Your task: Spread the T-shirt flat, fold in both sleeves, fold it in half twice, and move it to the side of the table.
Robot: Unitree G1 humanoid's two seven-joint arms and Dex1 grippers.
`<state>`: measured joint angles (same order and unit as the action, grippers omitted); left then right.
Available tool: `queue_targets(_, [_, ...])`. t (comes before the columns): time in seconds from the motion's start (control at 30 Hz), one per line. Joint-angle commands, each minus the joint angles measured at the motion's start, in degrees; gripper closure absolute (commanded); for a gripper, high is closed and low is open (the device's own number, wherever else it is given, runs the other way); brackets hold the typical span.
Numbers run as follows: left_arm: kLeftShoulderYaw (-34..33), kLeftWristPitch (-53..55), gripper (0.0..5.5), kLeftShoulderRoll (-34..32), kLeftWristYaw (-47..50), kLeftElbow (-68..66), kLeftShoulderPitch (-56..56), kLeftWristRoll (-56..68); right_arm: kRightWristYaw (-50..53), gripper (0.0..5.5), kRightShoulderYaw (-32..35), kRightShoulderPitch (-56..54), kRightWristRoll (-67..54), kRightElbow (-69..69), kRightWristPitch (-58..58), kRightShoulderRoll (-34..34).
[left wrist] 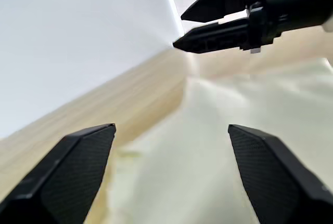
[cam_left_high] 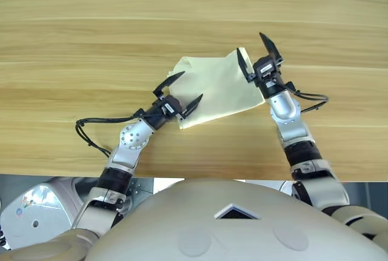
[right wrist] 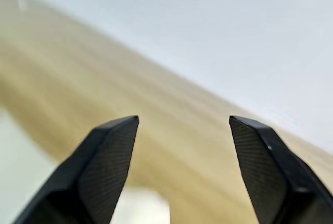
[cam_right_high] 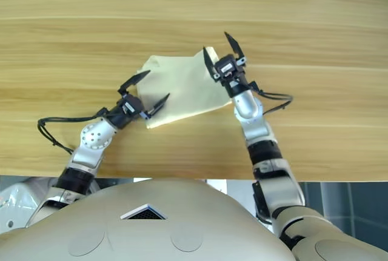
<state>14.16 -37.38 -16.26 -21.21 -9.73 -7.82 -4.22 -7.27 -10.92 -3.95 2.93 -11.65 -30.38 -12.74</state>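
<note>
Left hand [cam_left_high: 192, 85], spread wide, overlaps the folded T-shirt [cam_left_high: 221, 82]'s edge.

The pale yellow folded cloth T-shirt [cam_left_high: 215, 88] has part of its left edge hidden under a finger of the left end effector [cam_left_high: 193, 85]. Its right edge runs behind the right end effector [cam_left_high: 249, 42]. In the wrist views, black fingers [left wrist: 78, 177] are cut off at the frame edge. The light wooden bench [right wrist: 171, 130] is blurred.
</note>
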Motion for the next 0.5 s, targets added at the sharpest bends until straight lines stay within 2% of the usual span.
queue_targets(0.03, [-5.9, -2.9, 1.48, 3.6, 2.7, 8.8, 2.4, 13.8, -1.4, 2.28, -3.6, 3.2, 2.4, 12.1, 7.1, 2.1])
queue_targets(0.1, [-9.2, -2.3, 1.48, 4.9, 3.8, 12.2, 3.4, 20.8, -2.8, 2.28, -8.8, 3.4, 7.1, 10.5, 10.6, 3.2])
queue_targets(0.23, [-15.0, -0.8, 1.48, 7.3, 6.7, 14.1, 4.8, 26.6, -5.0, 2.28, -14.4, 0.2, 11.1, -7.6, 14.6, 6.8])
queue_targets(0.33, [-18.8, 0.8, 1.48, 8.8, 8.7, 13.7, 6.2, 29.3, -7.1, 2.28, -10.3, -1.1, 5.2, -20.8, 19.9, 10.2])
queue_targets(0.43, [-20.3, 2.2, 1.48, 9.6, 8.9, 13.0, 6.3, 29.6, -9.0, 2.28, -3.3, -0.1, -3.3, -19.8, 26.0, 11.3])
queue_targets(0.5, [-21.0, 2.9, 1.48, 10.0, 8.7, 12.7, 6.2, 29.3, -6.7, 2.28, 4.1, -1.5, -9.2, -17.5, 30.7, 10.7])
